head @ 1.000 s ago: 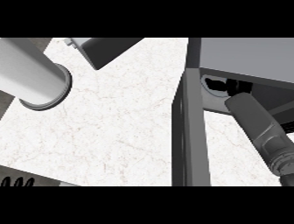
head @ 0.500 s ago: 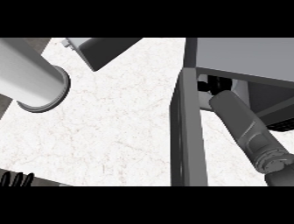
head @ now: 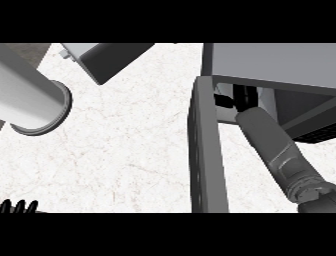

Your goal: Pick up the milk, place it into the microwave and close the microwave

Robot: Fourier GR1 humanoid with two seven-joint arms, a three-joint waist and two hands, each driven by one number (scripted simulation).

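Note:
The microwave (head: 289, 65) stands at the right with its door (head: 206, 150) swung open, seen edge-on as a dark upright panel. My right forearm runs up from the lower right into the microwave's opening. Only dark parts of my right hand (head: 235, 98) show at the opening's mouth, just under the top casing. No milk shows in this view; whatever the hand carries is hidden inside. My left hand (head: 17, 206) rests at the lower left edge, with only its straight fingertips showing, pointing up.
A large pale cylinder (head: 23, 95) lies tilted at the left over the white marble counter (head: 127, 150). A dark angular box (head: 108, 57) pokes in from the top. The open door divides the counter from the microwave side.
My right forearm has shifted a little to the left in the microwave's opening, and about as much of the hand shows. The left hand stays at the lower edge.

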